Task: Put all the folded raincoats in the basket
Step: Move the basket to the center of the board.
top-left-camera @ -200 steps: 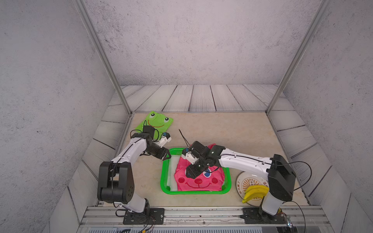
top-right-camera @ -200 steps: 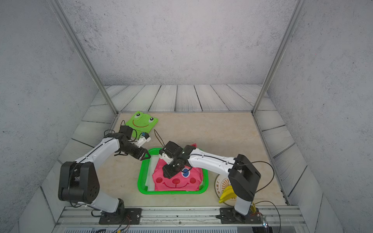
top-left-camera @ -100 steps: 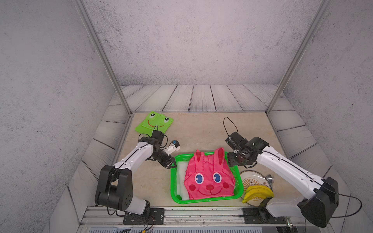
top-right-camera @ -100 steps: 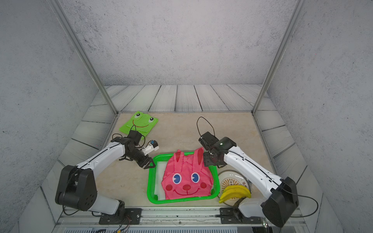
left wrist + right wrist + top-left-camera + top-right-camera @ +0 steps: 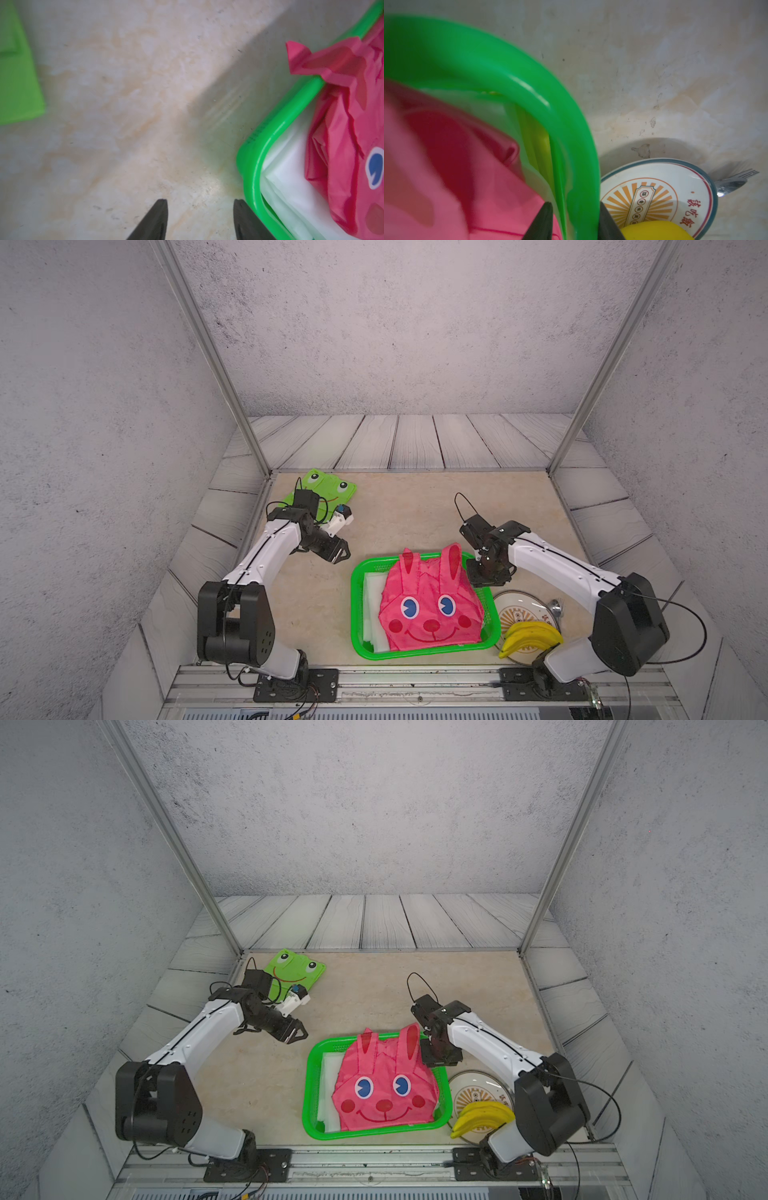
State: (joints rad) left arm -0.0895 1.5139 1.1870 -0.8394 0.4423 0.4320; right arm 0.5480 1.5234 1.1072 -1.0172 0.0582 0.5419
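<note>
The folded raincoat [image 5: 430, 605] [image 5: 384, 1085] is pink with a rabbit face and lies face up in the green basket [image 5: 357, 614] [image 5: 309, 1094]. Its ears hang over the far rim. My right gripper [image 5: 484, 578] [image 5: 574, 203] is at the basket's far right corner. It is closing on the basket's rim [image 5: 571, 145], one finger inside against the raincoat [image 5: 446, 176] and one outside. My left gripper [image 5: 340, 552] [image 5: 200, 203] hangs open and empty over bare table, just off the basket's far left corner [image 5: 255, 166].
A green frog-faced folded raincoat [image 5: 326, 489] lies at the far left, behind my left arm. White folded sheets [image 5: 372, 614] sit under the pink raincoat. A plate [image 5: 521, 610] with a banana [image 5: 530, 637] and a fork [image 5: 737, 180] sits right of the basket.
A second ago my right gripper was over the raincoat and the basket sat farther left. The basket slid right, the right gripper swung out, then came down and began closing on the rim.
</note>
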